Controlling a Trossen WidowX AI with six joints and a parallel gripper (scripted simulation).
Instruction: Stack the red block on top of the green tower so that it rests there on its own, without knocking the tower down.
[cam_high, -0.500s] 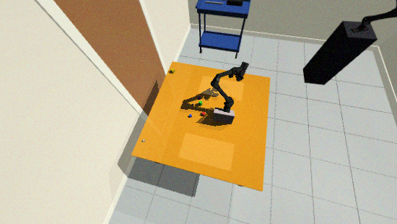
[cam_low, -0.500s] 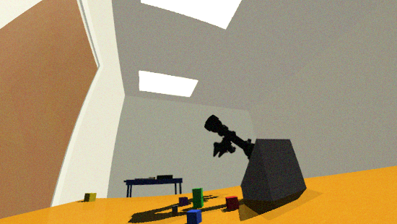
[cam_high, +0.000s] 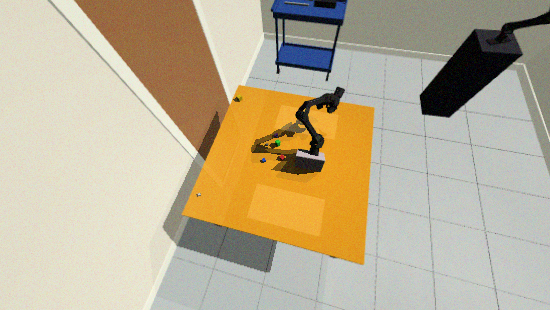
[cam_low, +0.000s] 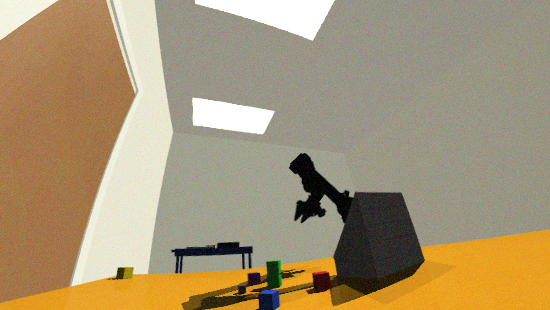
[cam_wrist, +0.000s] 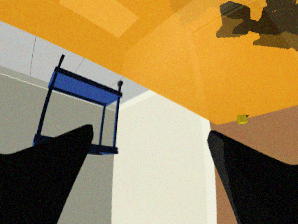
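Note:
The red block (cam_high: 282, 157) (cam_low: 321, 281) sits on the orange table beside the arm's dark base. The green tower (cam_high: 278, 143) (cam_low: 274, 274) stands upright on the table, apart from the red block. My gripper (cam_low: 299, 219) (cam_wrist: 152, 133) is open and empty, raised high above the table. In the wrist view its two black fingers stand wide apart, and neither the red block nor the green tower shows there. In the top view the fingertips are too small to make out.
A blue block (cam_high: 263, 160) (cam_low: 269, 300) lies near the red block. A purple block (cam_high: 275, 135) (cam_low: 254, 278) and a small dark block (cam_low: 242, 289) are near the tower. A yellow block (cam_high: 238, 98) (cam_low: 125, 272) (cam_wrist: 242, 119) is at the far table corner. A blue cart (cam_high: 305, 56) (cam_wrist: 85, 87) stands beyond the table.

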